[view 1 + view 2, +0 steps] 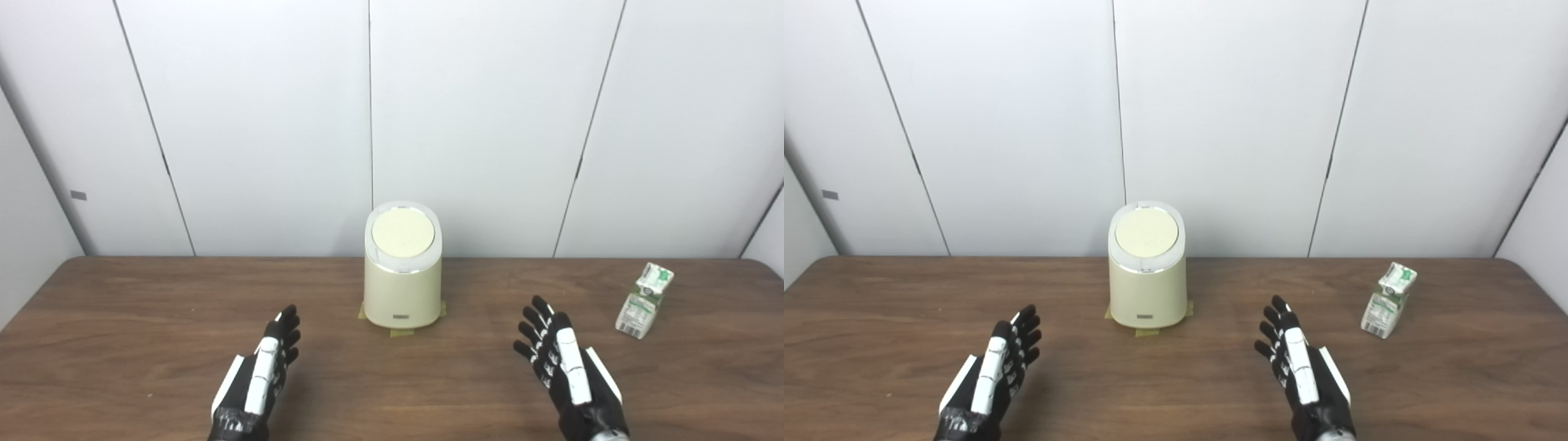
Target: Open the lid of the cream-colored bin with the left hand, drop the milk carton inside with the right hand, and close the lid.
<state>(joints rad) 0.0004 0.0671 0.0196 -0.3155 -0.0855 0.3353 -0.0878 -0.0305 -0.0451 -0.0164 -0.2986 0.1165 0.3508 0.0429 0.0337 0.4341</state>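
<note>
A cream-colored bin (402,288) stands upright at the middle back of the brown table (122,343), its round lid (403,233) down and flat. A small green-and-white milk carton (644,300) stands far to the right, apart from the bin. My left hand (263,373) hovers low over the table in front and left of the bin, fingers straight and holding nothing. My right hand (563,361) is in front and right of the bin, between it and the carton, also open and empty. Neither hand touches anything.
Yellow tape patches (402,332) mark the bin's foot on the table. White wall panels (490,122) rise straight behind the table's back edge. The carton stands near the table's rounded right corner.
</note>
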